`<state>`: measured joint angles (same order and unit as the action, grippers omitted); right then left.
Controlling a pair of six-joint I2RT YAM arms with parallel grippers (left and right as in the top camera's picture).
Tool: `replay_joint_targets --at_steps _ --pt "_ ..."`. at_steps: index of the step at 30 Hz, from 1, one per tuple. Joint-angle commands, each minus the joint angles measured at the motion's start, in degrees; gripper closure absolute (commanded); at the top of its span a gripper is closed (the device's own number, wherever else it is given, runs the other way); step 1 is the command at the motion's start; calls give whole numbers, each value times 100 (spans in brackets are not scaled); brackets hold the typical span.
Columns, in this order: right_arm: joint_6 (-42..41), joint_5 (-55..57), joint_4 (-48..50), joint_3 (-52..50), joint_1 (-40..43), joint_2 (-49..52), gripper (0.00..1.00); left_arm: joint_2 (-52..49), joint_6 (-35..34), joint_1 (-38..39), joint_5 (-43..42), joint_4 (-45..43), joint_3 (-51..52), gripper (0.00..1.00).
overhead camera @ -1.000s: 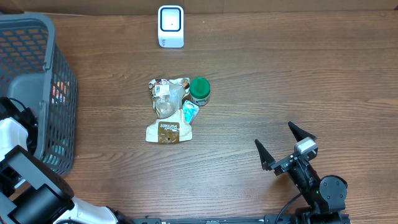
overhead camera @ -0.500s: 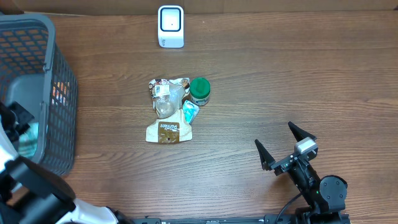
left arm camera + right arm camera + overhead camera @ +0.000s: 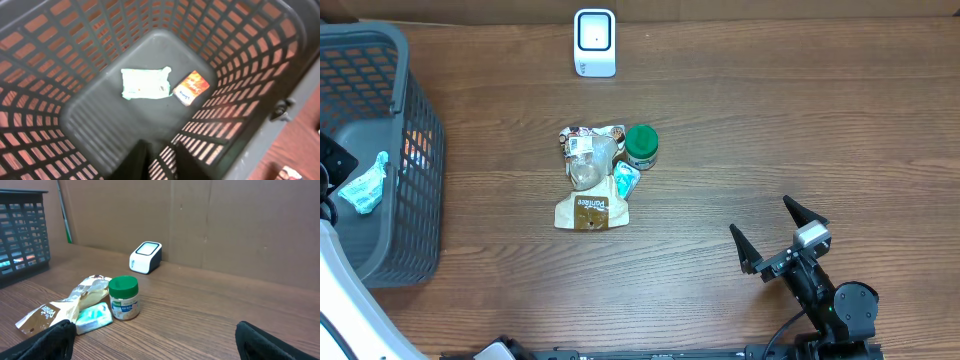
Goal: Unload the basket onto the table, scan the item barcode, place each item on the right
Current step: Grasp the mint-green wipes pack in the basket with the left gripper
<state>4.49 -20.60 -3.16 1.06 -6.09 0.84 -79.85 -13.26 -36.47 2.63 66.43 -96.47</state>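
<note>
I see the left pincer [image 3: 161,152] released and holding nothing over the grey basket [image 3: 250,60] at the left edge of the desk [image 3: 800,110], the teal packet [image 3: 145,83] down inside it beside an orange packet [image 3: 191,87], while the right pincer [image 3: 761,217] stands wide open at the lower right.

The basket [image 3: 60,45] is grey lattice, the packet [image 3: 145,83] mint-green, the jar lid [image 3: 123,285] green, the scanner [image 3: 594,42] white.

Counted: one basket [image 3: 420,200], one scanner [image 3: 594,42], one green-lidded jar [image 3: 641,146], one orange packet [image 3: 191,87]. Two teal: teal packet in basket [image 3: 145,84], teal packet on desk [image 3: 626,180]. Brown pouches [image 3: 590,212] overlapped, number unclear.
</note>
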Motion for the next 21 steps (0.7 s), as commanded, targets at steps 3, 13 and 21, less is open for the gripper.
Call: replay_joint_targets --at_steps 3,13,21 --pt "-15 -4 9 -61 -33 -68 0 -511 46 -15 96 -50 243 63" --pt "-15 -4 9 -61 -33 -68 0 -1729 868 -13 72 -417 345 61" --pt "-15 -4 9 -61 -33 -68 0 -2326 1161 -13 66 -603 345 62"
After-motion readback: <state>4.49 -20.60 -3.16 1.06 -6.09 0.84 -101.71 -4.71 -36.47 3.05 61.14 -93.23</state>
